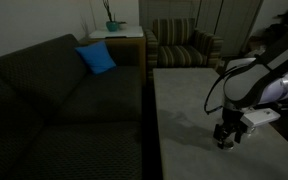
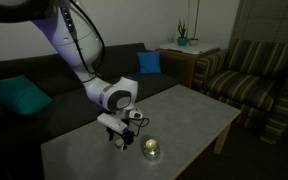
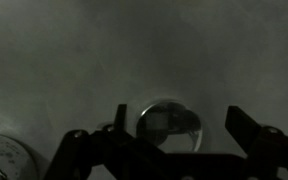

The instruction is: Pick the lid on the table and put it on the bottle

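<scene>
Wrist view: the gripper point(image 3: 176, 115) is released, its two dark fingers point(image 3: 242, 128) wide apart and holding nothing. Between them, toward 6 o'clock in the picture, the small round lid point(image 3: 169, 128) lies flat on the grey table point(image 3: 84, 60). The squat bottle point(image 3: 4, 160) sits at 8 o'clock, cut off by the edge. In an exterior view the bottle point(image 2: 152, 150) stands just beside the gripper point(image 2: 119, 138), at its 4 o'clock.

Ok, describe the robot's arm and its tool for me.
The glossy white, rounded arm has dark joint bands and a black cable looping alongside. Its tool is black with two dark blocky fingers, and a white block sits at the wrist.
</scene>
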You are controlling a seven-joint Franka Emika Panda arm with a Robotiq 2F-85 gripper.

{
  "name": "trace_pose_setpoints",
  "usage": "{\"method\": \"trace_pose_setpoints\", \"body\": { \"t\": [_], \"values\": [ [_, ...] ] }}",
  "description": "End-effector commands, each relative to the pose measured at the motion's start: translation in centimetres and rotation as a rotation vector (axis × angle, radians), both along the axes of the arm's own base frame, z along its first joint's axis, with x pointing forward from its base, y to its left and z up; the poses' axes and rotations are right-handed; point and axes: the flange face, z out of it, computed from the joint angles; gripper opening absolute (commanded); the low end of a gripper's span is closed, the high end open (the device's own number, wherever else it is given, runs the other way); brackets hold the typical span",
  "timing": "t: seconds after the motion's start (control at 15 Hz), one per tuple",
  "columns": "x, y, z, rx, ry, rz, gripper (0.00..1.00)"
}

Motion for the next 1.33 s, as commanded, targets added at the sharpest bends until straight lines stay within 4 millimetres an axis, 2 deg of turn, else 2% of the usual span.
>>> {"method": "trace_pose_setpoints", "body": {
  "t": [0.0, 0.13, 0.33, 0.53, 0.8, 1.0, 1.27],
  "values": [
    [0.3, 0.9, 0.1, -0.051, -0.048, -0.004, 1.0],
    [0.1, 1.4, 0.0, -0.054, -0.048, -0.015, 1.0],
    [-0.6, 1.0, -0.4, -0.054, -0.024, -0.079, 1.0],
    [-0.9, -0.5, -0.9, -0.083, -0.054, -0.162, 1.0],
    [0.0, -1.7, -0.5, -0.048, -0.119, -0.186, 1.0],
    [0.7, -1.4, 0.2, 0.05, -0.131, -0.152, 1.0],
    [0.6, -1.0, 0.3, 0.101, -0.082, -0.137, 1.0]
  ]
}}
